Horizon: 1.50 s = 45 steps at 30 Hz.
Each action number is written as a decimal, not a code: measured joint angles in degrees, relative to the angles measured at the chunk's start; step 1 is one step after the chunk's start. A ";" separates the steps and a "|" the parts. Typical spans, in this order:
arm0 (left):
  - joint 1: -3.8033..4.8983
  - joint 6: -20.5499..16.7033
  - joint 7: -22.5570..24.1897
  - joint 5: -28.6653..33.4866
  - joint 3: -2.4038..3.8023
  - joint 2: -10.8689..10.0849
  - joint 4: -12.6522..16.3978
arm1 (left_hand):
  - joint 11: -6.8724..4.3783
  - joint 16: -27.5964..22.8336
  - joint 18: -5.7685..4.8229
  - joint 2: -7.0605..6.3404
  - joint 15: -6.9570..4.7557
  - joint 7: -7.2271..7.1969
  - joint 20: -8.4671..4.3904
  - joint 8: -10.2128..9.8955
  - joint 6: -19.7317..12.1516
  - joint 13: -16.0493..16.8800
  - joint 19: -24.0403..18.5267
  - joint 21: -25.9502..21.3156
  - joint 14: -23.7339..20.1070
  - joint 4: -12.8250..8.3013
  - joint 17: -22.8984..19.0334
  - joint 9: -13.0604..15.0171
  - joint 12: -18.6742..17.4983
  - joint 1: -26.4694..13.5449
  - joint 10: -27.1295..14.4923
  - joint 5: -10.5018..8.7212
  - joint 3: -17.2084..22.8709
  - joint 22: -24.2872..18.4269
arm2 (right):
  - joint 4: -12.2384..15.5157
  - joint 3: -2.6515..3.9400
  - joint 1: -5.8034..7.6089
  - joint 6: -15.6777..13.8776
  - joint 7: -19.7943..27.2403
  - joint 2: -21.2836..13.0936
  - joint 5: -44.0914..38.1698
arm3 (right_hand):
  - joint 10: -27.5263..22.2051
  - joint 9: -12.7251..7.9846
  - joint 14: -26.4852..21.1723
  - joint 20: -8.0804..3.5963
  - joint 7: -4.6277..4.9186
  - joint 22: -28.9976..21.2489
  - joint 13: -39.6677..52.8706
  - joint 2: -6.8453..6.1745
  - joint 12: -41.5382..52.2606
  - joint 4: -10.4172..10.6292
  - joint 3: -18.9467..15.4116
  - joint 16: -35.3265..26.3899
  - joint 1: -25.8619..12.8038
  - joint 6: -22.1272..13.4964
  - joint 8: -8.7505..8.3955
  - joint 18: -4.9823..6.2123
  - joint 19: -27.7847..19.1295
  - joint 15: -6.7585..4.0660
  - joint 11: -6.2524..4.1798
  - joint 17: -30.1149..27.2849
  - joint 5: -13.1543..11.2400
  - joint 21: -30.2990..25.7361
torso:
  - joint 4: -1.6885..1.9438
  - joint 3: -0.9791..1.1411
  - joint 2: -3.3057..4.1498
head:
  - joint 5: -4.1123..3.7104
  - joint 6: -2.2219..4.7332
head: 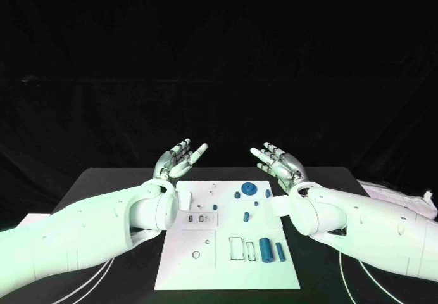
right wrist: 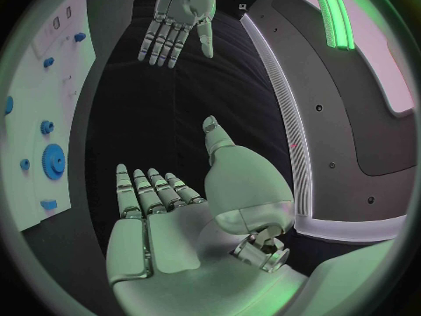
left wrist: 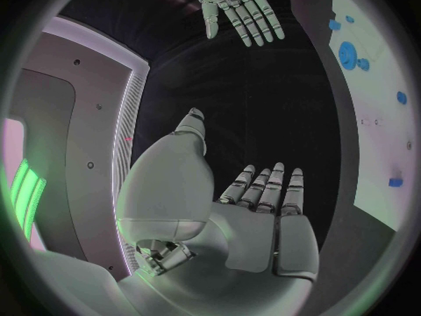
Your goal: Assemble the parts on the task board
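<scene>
**Both my hands up and empty, the parts down on the board**

My left hand [head: 178,158] is raised above the far end of the table, palm turned inward, fingers straight and a little apart, nothing in it. My right hand [head: 278,161] mirrors it on the other side, fingers also spread and holding nothing. The two palms face each other across a gap, well apart, and neither touches the board. From my left wrist I see my own open palm [left wrist: 255,225] with the right hand [left wrist: 235,7] opposite; from my right wrist, my palm [right wrist: 167,225] with the left hand [right wrist: 179,14] opposite.

Below and between my forearms lies the white board [head: 183,266] on the black table [head: 109,183]. On its far part sits a round blue gear [head: 248,187], with a few small blue pieces beside it that I cannot make out closely. Nearer the middle is a small upright blue peg [head: 245,216]. Toward the near right part, a blue cylinder [head: 266,249] lies lengthwise beside a thinner blue bar [head: 281,251]; next to them are outlined rectangular recesses [head: 237,247], and I cannot tell whether anything sits in them. An oval slot [head: 196,254] shows on the near left part.
</scene>
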 measured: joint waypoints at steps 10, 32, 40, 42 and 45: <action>0.04 2.30 -0.32 0.37 -0.02 -0.02 -0.17 | 3.50 6.82 1.33 4.84 1.63 1.20 1.38 4.10 18.68 2.51 23.11 7.42 26.79 -0.26 3.26 2.05 5.43 6.13 25.86 0.28 2.87 3.85 | -1.69 0.39 -0.23 10.00 -4.04 0.51 -5.53 | 16.54 1.40 18.55 0.62 0.85 2.29 1.36 0.58 3.02 -3.82 1.44 3.54 7.11 12.46 2.61 1.80 12.16 0.10 0.49 1.51 1.89 5.10 | 0.02 -0.03 -0.03 | 0.00 -0.02; 0.50 5.16 2.43 2.27 0.24 -10.69 9.42 | -2.86 11.91 2.66 7.08 -5.79 2.89 -4.22 7.61 43.83 2.79 51.09 14.59 51.91 -4.71 10.46 2.61 6.60 10.53 53.42 0.04 1.76 5.20 | -4.22 3.37 2.97 6.67 -7.55 -3.71 -44.92 | 51.32 2.55 55.94 -3.48 4.61 4.07 2.10 -0.39 3.99 -11.86 7.13 6.94 12.54 46.18 4.70 4.89 39.84 -6.73 -4.65 2.88 2.98 15.28 | 1.11 0.12 5.06 | -1.30 1.34; 0.55 7.75 1.88 3.00 0.70 -12.64 15.07 | -2.70 11.55 2.65 7.16 -5.98 2.69 -4.42 7.16 44.03 2.72 51.29 14.33 52.11 -4.97 10.97 2.48 6.13 10.89 53.66 0.04 1.83 5.03 | -2.65 4.26 3.71 8.97 -16.94 -3.17 -66.77 | 58.74 2.69 69.13 -8.39 2.19 7.76 2.26 -2.46 3.39 -11.87 9.00 11.21 13.67 51.62 4.45 4.90 49.96 -10.99 -7.75 5.87 1.16 23.46 | 1.71 0.03 7.48 | -2.37 2.20; 0.55 8.26 1.72 3.33 0.75 -12.78 16.11 | -2.70 11.55 2.66 7.16 -5.98 2.69 -4.42 7.09 44.03 2.72 51.29 14.31 52.11 -5.04 11.04 2.47 5.98 10.89 53.65 0.04 1.77 4.98 | -2.47 4.34 3.88 10.08 -19.16 -2.88 -71.39 | 59.19 2.63 73.18 -9.78 1.35 9.29 2.09 -3.95 2.30 -11.59 9.28 12.63 12.61 52.88 3.74 4.90 52.56 -12.14 -8.36 7.30 0.17 26.62 | 1.91 -0.01 7.93 | -2.54 2.36; 0.56 8.91 1.47 3.76 0.91 -13.11 17.46 | -2.70 11.29 2.65 7.16 -5.98 2.69 -4.42 6.70 44.03 2.66 51.29 13.98 52.11 -5.04 11.29 2.39 5.64 10.89 53.65 0.04 1.77 4.85 | -2.42 4.42 4.27 11.87 -22.22 -2.35 -77.74 | 56.24 2.60 73.81 -10.08 1.21 10.28 2.04 -4.55 2.21 -11.36 9.51 12.98 12.00 52.99 3.20 4.90 53.40 -12.40 -8.20 8.27 0.17 28.45 | 2.18 -0.03 8.67 | -2.80 2.47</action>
